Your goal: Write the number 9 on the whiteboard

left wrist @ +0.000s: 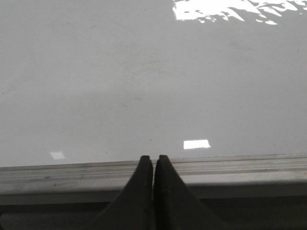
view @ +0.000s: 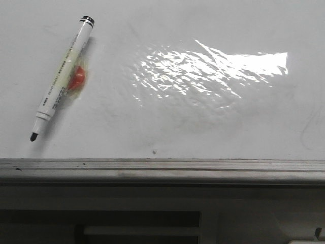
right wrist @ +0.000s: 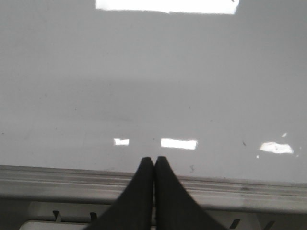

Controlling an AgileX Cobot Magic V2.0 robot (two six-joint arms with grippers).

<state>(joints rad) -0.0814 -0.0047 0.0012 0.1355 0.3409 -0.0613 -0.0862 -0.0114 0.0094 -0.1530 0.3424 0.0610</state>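
Note:
The whiteboard (view: 203,127) is glossy white with faint grey smudges, a small dark speck (view: 154,151) and a grey metal edge rail (view: 162,169). No number 9 shows on it. A white marker (view: 63,78) lies uncapped at the board's left, black tip toward the rail, resting on a small red-orange holder (view: 77,80). My left gripper (left wrist: 153,159) is shut and empty over the rail (left wrist: 72,175). My right gripper (right wrist: 153,159) is shut and empty over the rail (right wrist: 57,179). Neither gripper shows in the front view.
A bright glare patch (view: 213,66) lies on the board's middle right. Below the rail is a dark frame with a pale bar (view: 142,230).

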